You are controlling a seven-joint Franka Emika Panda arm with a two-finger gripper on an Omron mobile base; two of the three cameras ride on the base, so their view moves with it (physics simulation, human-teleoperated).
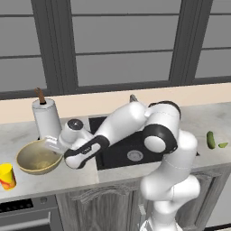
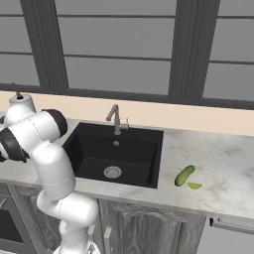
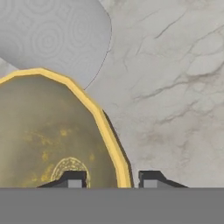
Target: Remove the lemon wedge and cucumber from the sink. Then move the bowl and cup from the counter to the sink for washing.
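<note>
The gripper straddles the bowl rim on the counter, its jaws part closed around it; whether they pinch it cannot be told. The cucumber and lemon wedge lie right of the sink.

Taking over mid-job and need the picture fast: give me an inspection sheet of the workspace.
Surface: counter, grey marble.
Sink: holds nothing but its drain.
Cucumber: on the counter right of the sink, lemon wedge beside it.
Bowl: on the counter left of the sink.
Cup: left of the bowl.
Clutter: white paper towel roll behind the bowl.
Pincer: fingertips straddle the bowl rim; a firm grip cannot be told.
Cables: nothing seen.
Surroundings: faucet, windows behind.
</note>
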